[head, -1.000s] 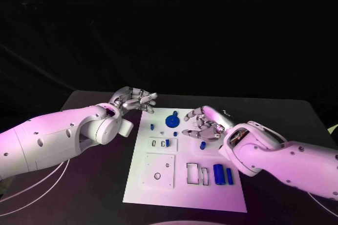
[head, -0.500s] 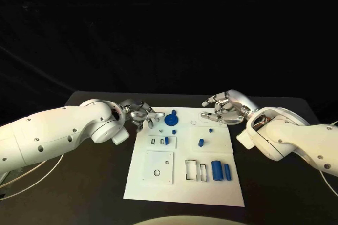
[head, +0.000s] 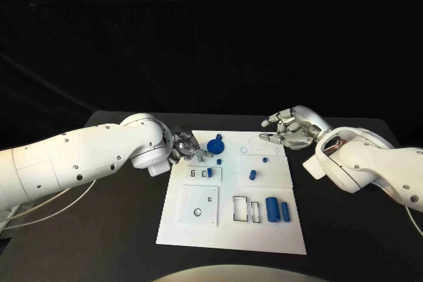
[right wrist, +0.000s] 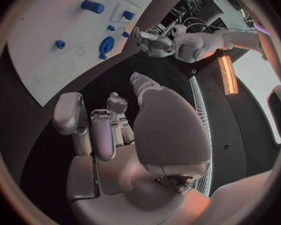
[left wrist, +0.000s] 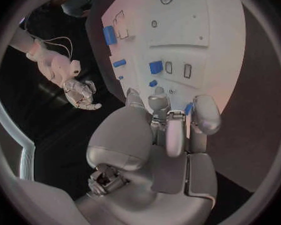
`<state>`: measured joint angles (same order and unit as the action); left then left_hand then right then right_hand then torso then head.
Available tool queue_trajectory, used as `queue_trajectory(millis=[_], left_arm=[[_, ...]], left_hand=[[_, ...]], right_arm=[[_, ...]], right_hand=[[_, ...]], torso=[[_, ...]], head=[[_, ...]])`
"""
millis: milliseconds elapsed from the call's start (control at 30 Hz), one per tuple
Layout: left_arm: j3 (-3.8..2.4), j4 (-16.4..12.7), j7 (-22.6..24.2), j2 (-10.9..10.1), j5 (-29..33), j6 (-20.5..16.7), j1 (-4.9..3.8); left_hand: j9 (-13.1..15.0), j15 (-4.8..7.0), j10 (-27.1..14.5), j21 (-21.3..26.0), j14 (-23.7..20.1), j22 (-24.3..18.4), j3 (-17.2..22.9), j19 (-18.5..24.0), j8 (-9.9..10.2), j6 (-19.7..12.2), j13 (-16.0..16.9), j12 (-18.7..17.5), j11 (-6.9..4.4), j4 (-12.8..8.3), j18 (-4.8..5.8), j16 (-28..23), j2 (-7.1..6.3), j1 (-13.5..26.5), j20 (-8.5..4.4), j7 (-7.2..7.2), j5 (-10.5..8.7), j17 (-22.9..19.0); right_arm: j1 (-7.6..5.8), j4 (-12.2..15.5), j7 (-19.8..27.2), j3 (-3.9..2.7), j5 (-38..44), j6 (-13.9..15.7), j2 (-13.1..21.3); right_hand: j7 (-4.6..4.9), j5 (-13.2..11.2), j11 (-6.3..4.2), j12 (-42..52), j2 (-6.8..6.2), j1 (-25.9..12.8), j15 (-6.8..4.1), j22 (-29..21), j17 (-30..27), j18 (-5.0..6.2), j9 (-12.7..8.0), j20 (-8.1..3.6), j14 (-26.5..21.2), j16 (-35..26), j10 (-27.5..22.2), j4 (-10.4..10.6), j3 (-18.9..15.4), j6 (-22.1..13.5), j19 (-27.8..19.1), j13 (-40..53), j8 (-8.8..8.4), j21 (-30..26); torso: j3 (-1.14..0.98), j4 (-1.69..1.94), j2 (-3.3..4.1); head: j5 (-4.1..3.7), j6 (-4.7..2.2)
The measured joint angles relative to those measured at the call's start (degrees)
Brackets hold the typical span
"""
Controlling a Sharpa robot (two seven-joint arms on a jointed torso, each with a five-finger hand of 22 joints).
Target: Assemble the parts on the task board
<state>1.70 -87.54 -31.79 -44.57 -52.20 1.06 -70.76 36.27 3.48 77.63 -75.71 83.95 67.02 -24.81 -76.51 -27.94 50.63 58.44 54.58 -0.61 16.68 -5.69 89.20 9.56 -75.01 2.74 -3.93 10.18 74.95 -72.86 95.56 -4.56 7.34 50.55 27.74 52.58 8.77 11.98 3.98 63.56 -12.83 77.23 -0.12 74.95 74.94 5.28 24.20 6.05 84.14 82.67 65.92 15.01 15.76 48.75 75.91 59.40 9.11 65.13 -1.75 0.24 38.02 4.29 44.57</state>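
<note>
Here your left hand sits at the board's far-left edge, fingers curled in with nothing held, the blue disc just beside its fingertips. Your right hand hovers off the board's far corner, fingers partly curled and empty, well apart from the parts.

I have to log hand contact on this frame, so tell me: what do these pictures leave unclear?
- Left hand: in the head view the fingertips are visible, but whether they touch the round blue part is unclear.
- Left wrist view: the hand's fingers cover a blue piece at the task board edge.
- Right hand: fingers partly curled, nothing held.
</note>
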Motion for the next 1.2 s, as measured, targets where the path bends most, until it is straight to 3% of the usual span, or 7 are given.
queue_trajectory(millis=[100,200,300,433,533,600,1200], left_arm=[[0.26,0.3,-1.0,0.7,-0.6,0.8,-0.21],[0.58,0.6,-1.8,1.5,-1.2,1.8,-0.33],[0.83,0.9,-2.6,2.3,-1.5,2.7,-0.42],[1.15,1.7,-3.4,3.0,-1.8,3.9,-0.46],[1.37,2.4,-3.9,3.6,-2.0,4.6,-0.48],[1.5,2.7,-4.2,3.9,-2.1,5.0,-0.49],[1.88,4.4,-5.0,5.9,-2.7,7.1,-0.49]], left_hand=[[0.2,0.0,0.6,-0.9,0.0,1.4,0.0,-0.6,-0.3,0.0,1.8,2.0,-0.01,0.0,0.0,0.4,0.0,0.0,-0.14,0.0,0.0,0.0],[1.1,0.0,1.4,-1.6,0.0,2.6,0.0,-0.9,-1.4,0.3,4.6,5.2,-0.15,0.0,0.9,0.6,0.0,0.0,-0.28,0.27,0.53,0.0],[4.0,0.51,2.1,-2.3,0.1,4.1,0.0,-1.5,-4.0,0.8,8.2,9.3,-0.78,0.0,0.89,0.6,0.45,0.5,-0.47,0.78,0.7,0.0],[5.7,0.51,3.0,-2.8,0.1,5.2,0.0,-1.9,-4.9,0.5,10.8,12.2,-0.72,0.0,0.89,0.6,0.68,0.7,-0.67,1.1,0.7,0.0],[6.4,0.51,3.2,-3.8,0.1,6.4,0.0,-2.7,-5.1,-0.4,11.6,13.4,-0.71,0.0,0.89,0.6,0.69,0.7,-0.59,0.88,0.7,0.0],[6.9,0.51,3.4,-4.7,0.1,7.7,0.0,-3.7,-5.1,-1.2,12.0,14.2,-0.51,0.0,1.79,0.6,0.98,1.0,-0.59,0.93,0.7,0.0],[7.5,0.5,3.8,-5.3,0.1,7.9,0.0,-4.0,-5.1,-1.4,12.1,15.4,-0.52,0.0,1.78,0.6,1.32,0.6,-0.47,0.83,1.04,0.0]], right_arm=[[0.0,-0.2,-0.1,0.02,0.0,0.0,-0.1],[-0.01,-0.3,-0.3,0.02,0.0,-0.1,-0.2],[-0.02,-0.5,-0.4,0.03,0.0,-0.1,-0.3],[-0.02,-0.6,-0.6,0.05,0.0,-0.2,-0.4],[-0.02,-0.7,-0.7,0.05,0.0,-0.2,-0.4],[-0.02,-0.8,-0.8,0.06,0.0,-0.2,-0.4],[-0.02,-1.1,-1.1,0.08,0.0,-0.4,-0.5]], right_hand=[[0.0,0.0,0.0,0.4,0.0,0.0,0.0,0.0,0.0,0.0,0.0,0.0,0.0,0.0,0.0,0.0,0.0,0.0,0.0,0.1,0.0,0.0],[0.0,0.3,-0.2,0.4,0.0,0.0,0.0,0.0,0.0,0.0,0.0,0.0,0.0,0.0,0.2,0.0,0.0,0.0,0.0,0.2,0.31,0.0],[0.0,0.3,-0.2,0.4,0.0,0.0,0.0,0.0,0.0,0.0,0.0,0.0,0.0,0.0,0.2,0.1,-0.1,0.0,0.0,0.2,0.31,0.0],[0.0,0.4,-0.05,0.4,0.0,0.0,0.0,0.0,0.0,0.0,0.1,0.0,0.0,0.0,0.4,0.2,-0.2,0.0,0.0,0.1,0.32,0.0],[0.0,0.7,-0.05,0.4,0.0,0.0,0.0,0.0,0.0,-0.01,0.1,0.0,0.0,0.0,0.4,0.2,-0.2,0.0,0.0,0.1,0.63,0.0],[0.0,0.9,-0.05,0.4,0.0,0.0,0.0,0.0,0.0,0.0,0.1,0.0,0.0,0.0,0.4,0.2,-0.2,0.0,0.0,0.1,0.63,0.0],[0.0,1.3,-0.25,0.7,0.0,0.0,0.01,0.0,0.0,-0.01,0.2,0.0,0.0,0.0,0.6,0.2,-0.2,0.0,0.0,0.2,0.86,0.0]], torso=[[-0.01,0.0,0.03],[-0.01,-0.01,0.03],[0.0,0.0,0.04],[0.02,0.0,0.04],[0.04,0.0,0.04],[0.05,-0.03,0.05],[0.1,0.02,0.17]], head=[[0.12,0.22],[0.24,0.45],[0.32,0.61],[0.4,0.76],[0.42,0.87],[0.44,0.95],[0.39,1.4]])
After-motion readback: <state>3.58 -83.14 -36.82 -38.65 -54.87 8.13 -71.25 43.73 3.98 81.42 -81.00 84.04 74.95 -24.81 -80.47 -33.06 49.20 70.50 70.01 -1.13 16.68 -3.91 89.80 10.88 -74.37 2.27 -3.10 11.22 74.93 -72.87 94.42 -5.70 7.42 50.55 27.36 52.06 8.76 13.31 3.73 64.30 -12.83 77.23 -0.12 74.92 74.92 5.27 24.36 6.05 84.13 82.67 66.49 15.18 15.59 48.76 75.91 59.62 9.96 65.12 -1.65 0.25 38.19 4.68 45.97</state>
